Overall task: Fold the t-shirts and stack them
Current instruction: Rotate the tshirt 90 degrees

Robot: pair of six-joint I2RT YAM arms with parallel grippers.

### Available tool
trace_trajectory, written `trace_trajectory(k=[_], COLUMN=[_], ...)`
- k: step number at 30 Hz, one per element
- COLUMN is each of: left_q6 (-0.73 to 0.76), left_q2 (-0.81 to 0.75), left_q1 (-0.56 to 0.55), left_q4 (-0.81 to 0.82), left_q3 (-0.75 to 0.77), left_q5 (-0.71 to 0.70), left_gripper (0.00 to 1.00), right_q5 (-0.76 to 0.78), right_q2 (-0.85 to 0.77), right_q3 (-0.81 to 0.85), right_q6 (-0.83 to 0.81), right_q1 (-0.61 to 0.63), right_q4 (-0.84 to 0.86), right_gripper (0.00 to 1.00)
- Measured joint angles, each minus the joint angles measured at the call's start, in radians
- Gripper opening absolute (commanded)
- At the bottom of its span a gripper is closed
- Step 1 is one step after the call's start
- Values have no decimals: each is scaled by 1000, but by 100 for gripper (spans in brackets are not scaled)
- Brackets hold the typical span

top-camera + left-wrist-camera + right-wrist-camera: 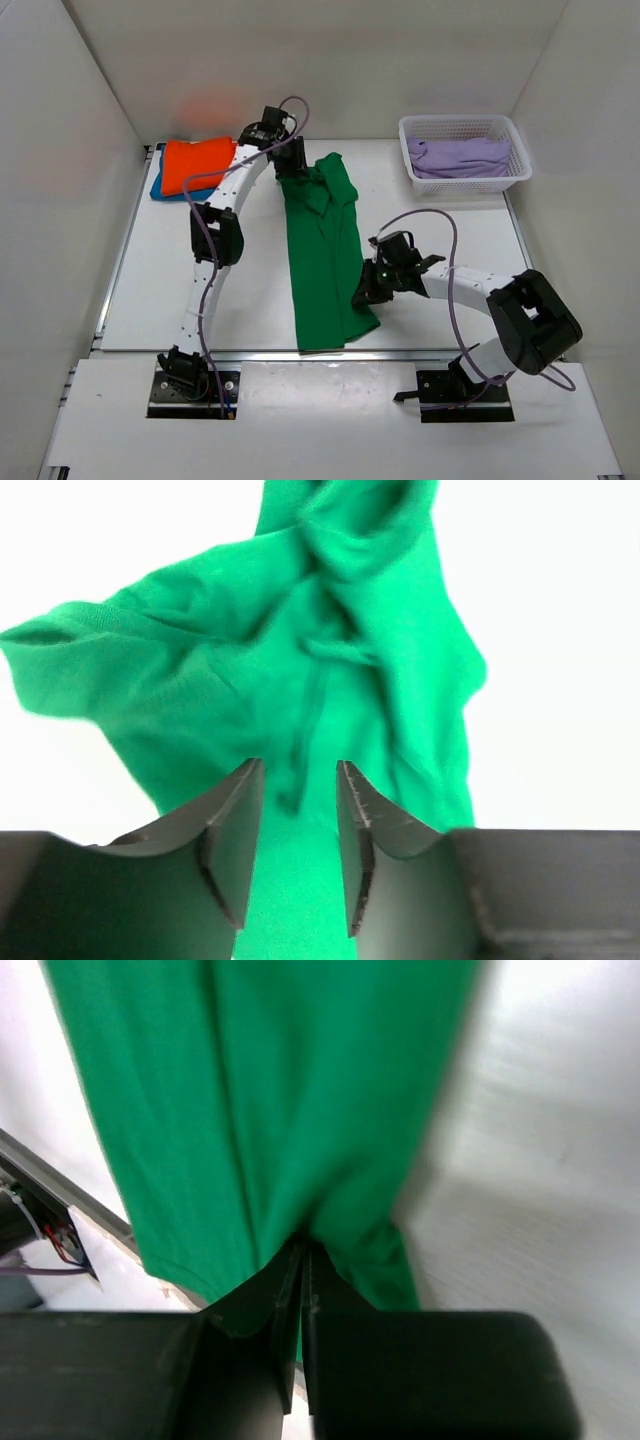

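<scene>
The bright green t-shirt [322, 260] lies as a long narrow strip down the middle of the table, its far end bunched and wrinkled. My left gripper [295, 165] hovers at that far end; in the left wrist view its jaws [298, 765] stand open, with rumpled green cloth [330, 660] beneath the gap and nothing pinched. My right gripper [365, 293] sits at the near right corner of the strip and in the right wrist view is shut [303, 1245] on a fold of the green cloth [280, 1090]. The orange t-shirt [195, 163] rests folded on the blue t-shirt [160, 188] at the far left.
A white mesh basket [520, 170] at the far right holds lilac cloth [455, 157]. White walls enclose the table on three sides. The table's near edge [250, 353] runs just past the shirt's near end.
</scene>
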Motion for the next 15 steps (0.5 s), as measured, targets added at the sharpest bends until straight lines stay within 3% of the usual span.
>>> trace_trajectory(k=[3, 5, 7, 11, 15], left_q6=[14, 21, 21, -14, -103], left_q2=[-150, -312, -523, -932, -1272], left_q1=[2, -3, -14, -85, -229], left_q4=[13, 47, 121, 251, 344], left_q3=[-142, -345, -636, -1189, -1689], left_q5=[19, 24, 21, -11, -21], left_gripper=[48, 48, 47, 49, 48], right_q5=[14, 29, 36, 33, 23], right_q2=[-7, -32, -78, -153, -178], right_q3=[95, 151, 182, 187, 97], right_q6=[-54, -86, -114, -175, -222], right_q1=[1, -11, -30, -105, -136], right_q4=[-87, -126, -158, -222, -248], right_gripper=[26, 45, 52, 58, 58])
